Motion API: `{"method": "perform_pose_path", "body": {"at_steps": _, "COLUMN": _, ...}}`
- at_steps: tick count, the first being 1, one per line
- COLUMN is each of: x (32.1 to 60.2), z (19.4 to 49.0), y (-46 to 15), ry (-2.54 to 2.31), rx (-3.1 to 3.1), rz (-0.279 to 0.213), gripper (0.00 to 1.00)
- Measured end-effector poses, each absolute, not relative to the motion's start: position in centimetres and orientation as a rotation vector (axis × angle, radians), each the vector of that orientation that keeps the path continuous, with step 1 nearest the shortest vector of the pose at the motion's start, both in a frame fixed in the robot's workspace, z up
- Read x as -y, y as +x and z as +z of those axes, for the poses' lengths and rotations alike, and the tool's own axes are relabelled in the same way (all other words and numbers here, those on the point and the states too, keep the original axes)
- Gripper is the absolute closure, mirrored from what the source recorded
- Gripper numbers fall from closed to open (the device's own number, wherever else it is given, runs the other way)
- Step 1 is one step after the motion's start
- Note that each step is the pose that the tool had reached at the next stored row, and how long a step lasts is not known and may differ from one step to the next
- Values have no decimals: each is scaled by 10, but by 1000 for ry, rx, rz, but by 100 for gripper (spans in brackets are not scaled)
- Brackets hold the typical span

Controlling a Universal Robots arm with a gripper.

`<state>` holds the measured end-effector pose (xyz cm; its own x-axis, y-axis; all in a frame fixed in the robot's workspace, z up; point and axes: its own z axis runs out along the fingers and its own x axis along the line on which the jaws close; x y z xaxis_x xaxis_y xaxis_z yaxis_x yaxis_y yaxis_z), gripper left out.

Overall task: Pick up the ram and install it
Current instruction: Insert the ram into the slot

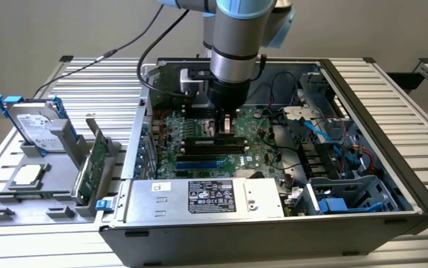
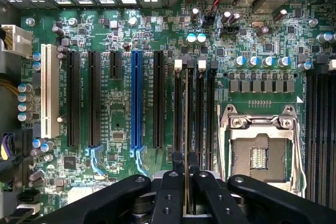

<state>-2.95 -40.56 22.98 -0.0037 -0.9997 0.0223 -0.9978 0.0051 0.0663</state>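
Gripper (image 2: 186, 167) points straight down; clamps ram (image 2: 186, 114) edge-on.

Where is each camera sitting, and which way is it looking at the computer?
Exterior view: off the arm, up high, looking down into the open computer case; the arm and gripper show.
Wrist view: on the wrist, looking straight down the gripper at the motherboard; its fingers show, shut on the ram.
Shared: the gripper, the motherboard and its black memory slots.
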Motion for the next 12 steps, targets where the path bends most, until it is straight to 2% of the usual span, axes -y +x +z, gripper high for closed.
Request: {"method": "perform_pose_path", "body": {"at_steps": 12, "x": 407, "z": 228, "y": -30, "ry": 2173, "rx": 2180, "rz": -48, "gripper": 86}}
